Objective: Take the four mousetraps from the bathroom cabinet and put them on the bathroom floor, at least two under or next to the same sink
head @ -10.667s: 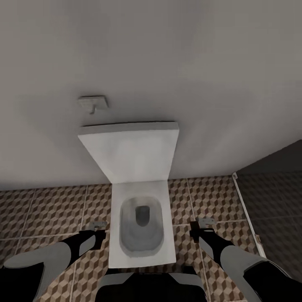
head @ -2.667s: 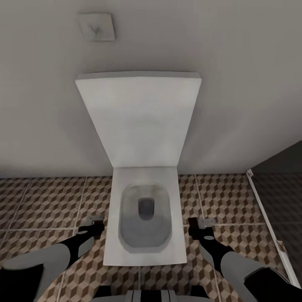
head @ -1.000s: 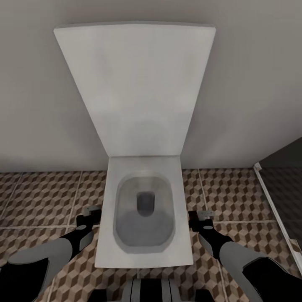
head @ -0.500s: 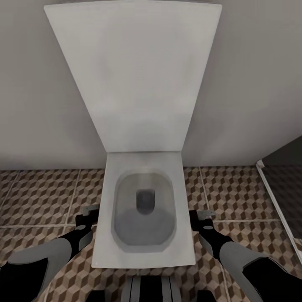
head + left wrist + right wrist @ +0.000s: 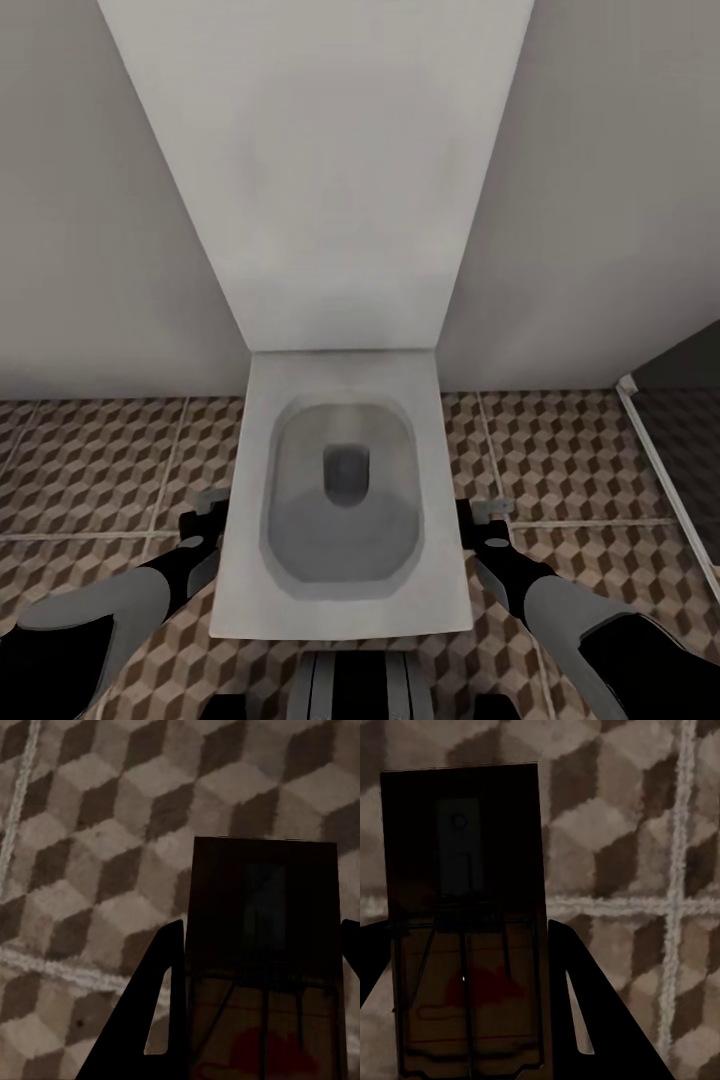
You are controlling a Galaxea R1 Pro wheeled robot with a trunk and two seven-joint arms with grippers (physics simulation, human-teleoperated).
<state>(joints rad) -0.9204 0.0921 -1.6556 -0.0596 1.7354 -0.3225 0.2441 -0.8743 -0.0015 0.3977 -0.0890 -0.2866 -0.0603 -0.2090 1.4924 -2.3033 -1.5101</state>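
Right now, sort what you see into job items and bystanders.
Job items: mousetrap held in the left hand; second mousetrap held in the right hand; patterned bathroom floor.
Bystanders: white toilet; grey wall; dark shower floor.

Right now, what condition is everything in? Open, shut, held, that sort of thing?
Toilet: lid raised against the wall, bowl open.
Left gripper: shut on a mousetrap, above the bathroom floor.
Right gripper: shut on a second mousetrap, also above the tiles.
Both mousetraps: held flat between the fingers, not yet set down.
Shower floor: dark, behind a white threshold strip.
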